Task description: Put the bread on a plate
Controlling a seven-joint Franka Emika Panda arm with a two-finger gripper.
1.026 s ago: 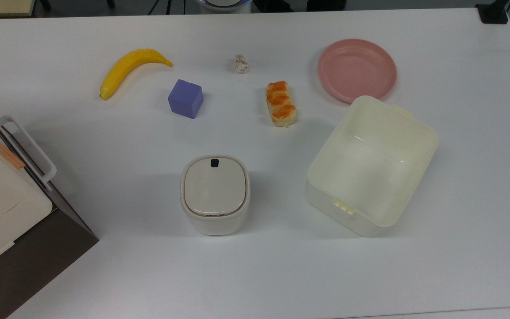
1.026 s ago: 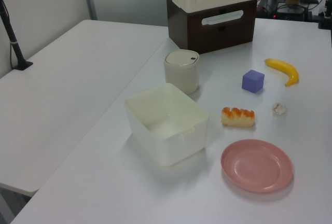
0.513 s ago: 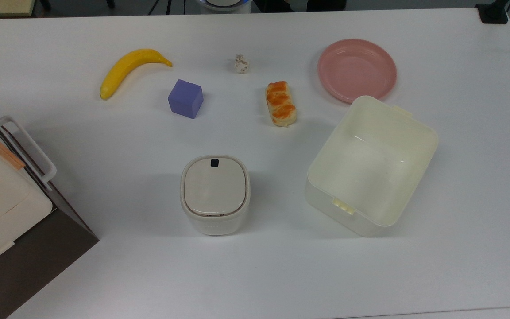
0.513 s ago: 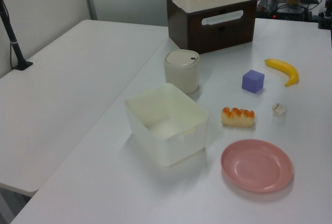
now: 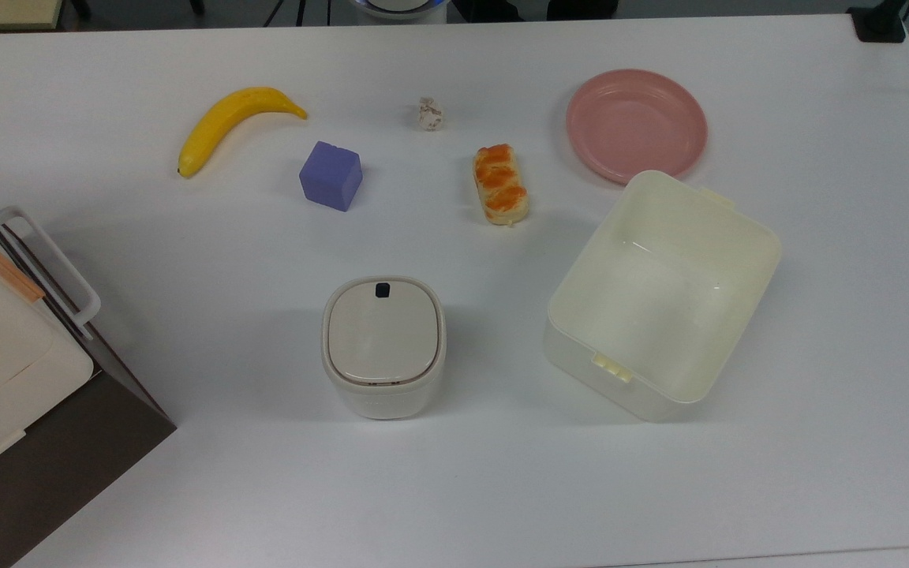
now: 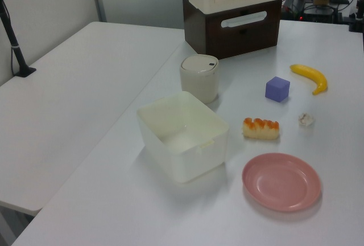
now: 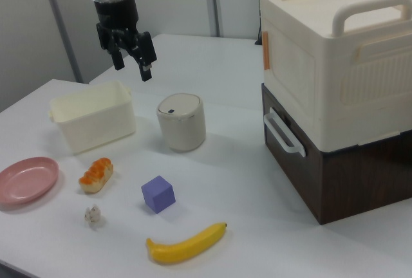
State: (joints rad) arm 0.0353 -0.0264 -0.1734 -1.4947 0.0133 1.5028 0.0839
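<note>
Pincer [image 7: 132, 64] hangs open and empty high above the table, bread [image 5: 500, 184] lying beside the plate [image 5: 636, 124].

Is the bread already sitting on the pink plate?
No: in the top view the bread lies on the bare table, apart from the plate, which has nothing on it.

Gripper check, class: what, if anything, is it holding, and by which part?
Nothing. The gripper hangs open and empty in the air, while the bread lies on the table beside the plate.
</note>
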